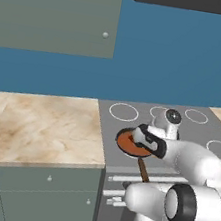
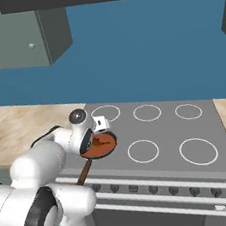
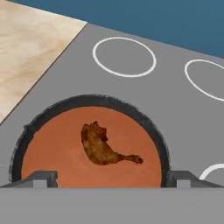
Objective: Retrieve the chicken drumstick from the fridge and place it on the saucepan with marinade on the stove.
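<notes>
You have one saucepan [image 3: 89,103] on one stove [image 2: 211,117], holding one pool of marinade [image 3: 52,153] with one chicken drumstick [image 3: 103,146] lying in it. You can count five burner rings [image 2: 147,112] in the right base view, and one gripper [image 3: 111,178] with two fingertips [image 3: 41,178].

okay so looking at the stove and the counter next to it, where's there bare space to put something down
Free: the counter left of the stove, and the burners to the right of the saucepan. Crowded: the stove's front left corner, where the saucepan of marinade holds the drumstick and the open hand hangs just over it, the handle sticking out past the front edge.
</notes>
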{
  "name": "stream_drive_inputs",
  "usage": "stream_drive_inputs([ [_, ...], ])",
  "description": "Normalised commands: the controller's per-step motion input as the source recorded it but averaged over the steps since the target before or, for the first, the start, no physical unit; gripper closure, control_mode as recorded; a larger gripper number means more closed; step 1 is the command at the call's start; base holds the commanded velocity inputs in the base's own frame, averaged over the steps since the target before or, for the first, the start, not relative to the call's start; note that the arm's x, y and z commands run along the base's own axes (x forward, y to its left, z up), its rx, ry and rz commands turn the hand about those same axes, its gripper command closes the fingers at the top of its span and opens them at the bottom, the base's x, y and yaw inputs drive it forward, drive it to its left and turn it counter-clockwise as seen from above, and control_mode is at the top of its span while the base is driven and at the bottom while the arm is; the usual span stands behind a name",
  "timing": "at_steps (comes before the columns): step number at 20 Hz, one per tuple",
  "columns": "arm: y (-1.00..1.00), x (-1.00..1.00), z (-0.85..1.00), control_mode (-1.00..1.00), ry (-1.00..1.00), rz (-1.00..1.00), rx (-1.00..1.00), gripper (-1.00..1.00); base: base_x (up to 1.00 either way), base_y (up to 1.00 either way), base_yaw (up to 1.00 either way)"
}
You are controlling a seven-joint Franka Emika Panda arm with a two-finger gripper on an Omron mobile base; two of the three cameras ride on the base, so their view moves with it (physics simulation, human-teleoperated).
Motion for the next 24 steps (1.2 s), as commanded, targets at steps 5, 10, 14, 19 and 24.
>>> stream_drive_inputs([
  [5, -0.55, -0.78, 0.5, -1.0, -0.17, -0.02, 0.09, -1.0, 0.0, 0.0, 0.0],
  [10, -0.58, -0.88, 0.38, -1.0, -0.18, -0.01, 0.13, -1.0, 0.0, 0.0, 0.0],
  [14, -0.62, -0.92, 0.48, -1.0, -0.21, -0.01, 0.14, -1.0, 0.0, 0.0, 0.0],
  [19, -0.61, -0.83, 0.52, -1.0, -0.22, 0.0, 0.15, -1.0, 0.0, 0.0, 0.0],
  [24, -0.62, -0.66, 0.59, -1.0, -0.2, 0.0, 0.16, -1.0, 0.0, 0.0, 0.0],
])
